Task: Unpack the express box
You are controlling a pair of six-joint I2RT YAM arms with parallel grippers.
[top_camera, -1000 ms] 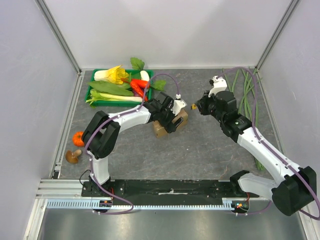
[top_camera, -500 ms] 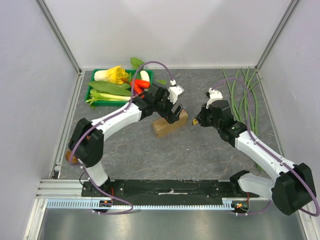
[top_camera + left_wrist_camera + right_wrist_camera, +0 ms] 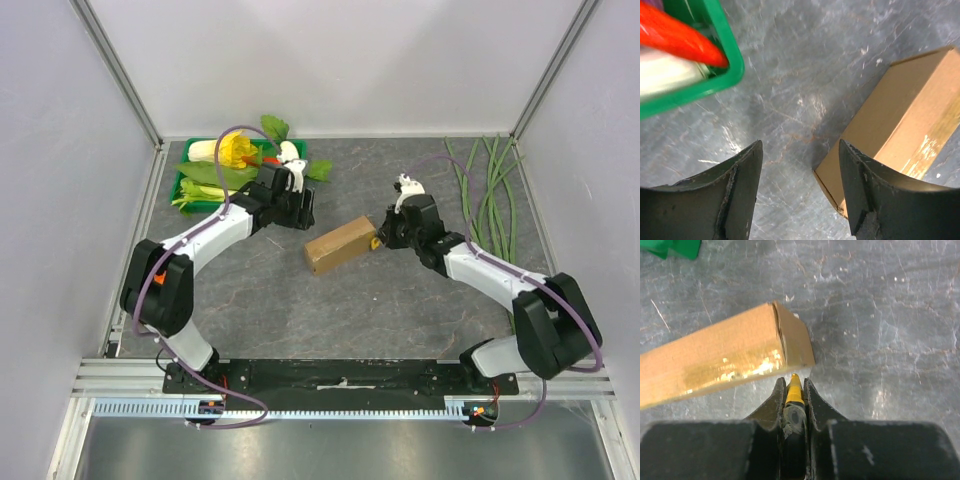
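Observation:
The express box [image 3: 339, 243], a small plain brown cardboard box with a shiny tape strip, lies closed on the grey table. It also shows in the left wrist view [image 3: 900, 125] and the right wrist view [image 3: 715, 360]. My left gripper [image 3: 297, 208] is open and empty, up and left of the box, between it and the green tray. My right gripper [image 3: 379, 238] is shut on a yellow-tipped black tool [image 3: 794, 390], whose tip points at the box's right end, almost touching it.
A green tray [image 3: 192, 192] of vegetables stands at the back left; its corner [image 3: 715, 75] shows with a red pepper [image 3: 675, 37]. Long green beans [image 3: 490, 190] lie at the right. A small orange pumpkin and a mushroom sit at the left edge, mostly behind the left arm.
My left gripper has come off the box and moved up and left toward the tray. My right gripper has moved down and left, bringing the tool's tip to the box's right end.

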